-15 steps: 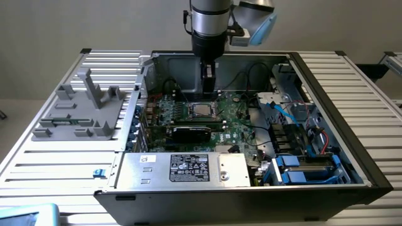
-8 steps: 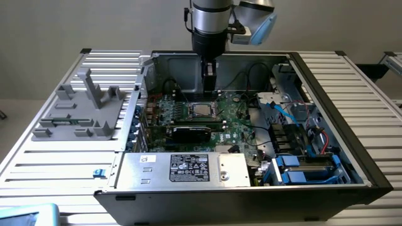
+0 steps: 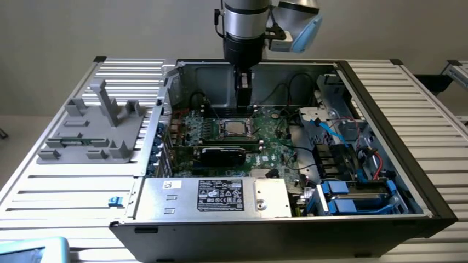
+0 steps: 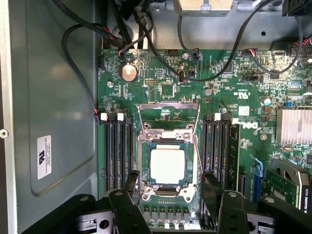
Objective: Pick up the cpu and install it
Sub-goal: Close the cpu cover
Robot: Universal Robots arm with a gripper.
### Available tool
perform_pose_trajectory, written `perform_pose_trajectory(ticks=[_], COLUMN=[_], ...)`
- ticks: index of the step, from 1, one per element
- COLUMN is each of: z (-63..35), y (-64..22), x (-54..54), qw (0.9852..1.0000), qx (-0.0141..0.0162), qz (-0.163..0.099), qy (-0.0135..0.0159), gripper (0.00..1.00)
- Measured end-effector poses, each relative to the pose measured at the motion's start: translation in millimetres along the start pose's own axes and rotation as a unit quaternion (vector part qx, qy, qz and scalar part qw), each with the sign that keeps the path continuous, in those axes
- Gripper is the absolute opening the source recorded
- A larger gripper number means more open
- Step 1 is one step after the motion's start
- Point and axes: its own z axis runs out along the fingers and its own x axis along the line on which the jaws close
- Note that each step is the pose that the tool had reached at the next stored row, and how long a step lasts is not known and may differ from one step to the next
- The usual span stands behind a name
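Item: cpu [image 4: 167,165], laid in socket [image 4: 145,168], mid-motherboard [image 4: 234,83]; load frame [image 4: 168,113] raised.
Gripper [image 4: 171,214] hung above, fingers spread wide, nothing held.
Risk: chip possibly not fully seated, so pins bent if nudged; memory slots [image 4: 117,151] struck by fingers.

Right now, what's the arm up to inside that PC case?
The robot arm reaches down into the open computer case, with its jaws over the motherboard. The jaws stand open and hold nothing. The chip lies in its socket just below them, and the socket's metal frame is swung open. A grey fixture sits outside the case, on the exterior view's left.
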Motion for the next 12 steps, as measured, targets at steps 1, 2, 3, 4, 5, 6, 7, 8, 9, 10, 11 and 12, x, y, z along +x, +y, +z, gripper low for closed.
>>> perform_pose_trajectory(ticks=[1,2,3,4,5,6,7,8,9,10,11,12], z=[0.0,0.0,0.0,0.0,0.0,0.0,0.0,0.0,0.0,0.0,0.0,0.0], y=[0.0,0.0,0.0,0.0,0.0,0.0,0.0,0.0,0.0,0.0,0.0,0.2], x=[0.0,0.0,0.0,0.0,0.0,0.0,0.0,0.0,0.0,0.0,0.0,0.0], qw=[1.0,1.0,1.0,1.0,1.0,1.0,1.0,1.0,1.0,1.0,1.0,1.0], qx=[0.0,0.0,0.0,0.0,0.0,0.0,0.0,0.0,0.0,0.0,0.0,0.0002], qz=[0.0,0.0,0.0,0.0,0.0,0.0,0.0,0.0,0.0,0.0,0.0,0.0], qy=[0.0,0.0,0.0,0.0,0.0,0.0,0.0,0.0,0.0,0.0,0.0,-0.0001], gripper=[0.64,0.64,0.62,0.55,0.49,0.49,0.42,0.42,0.37,0.31,0.31,0.19])
